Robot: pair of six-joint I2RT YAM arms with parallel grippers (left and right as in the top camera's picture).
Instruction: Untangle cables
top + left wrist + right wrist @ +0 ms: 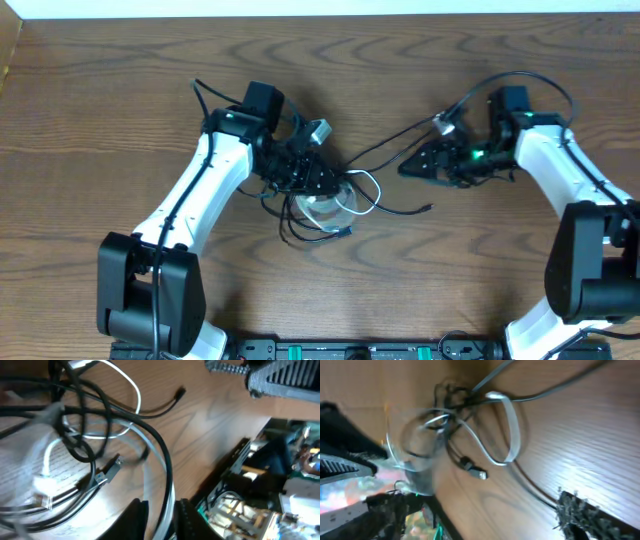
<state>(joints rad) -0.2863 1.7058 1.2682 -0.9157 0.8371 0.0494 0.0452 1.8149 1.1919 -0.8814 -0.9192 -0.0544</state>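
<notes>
Nearest the arm bases, the cables lie in a loose knot at the middle of the table, a small plug poking out on the knot's near side. The white cable loops through the black ones on the right of the heap.

The left gripper sits right over the knot. In its wrist view its fingers stand apart with a black and a white strand running between them, but I cannot tell whether they pinch.

To the right, apart from the heap, the right gripper points left toward it, low over the wood – wide open. One black strand runs from the knot toward the far right, up to the right arm.
</notes>
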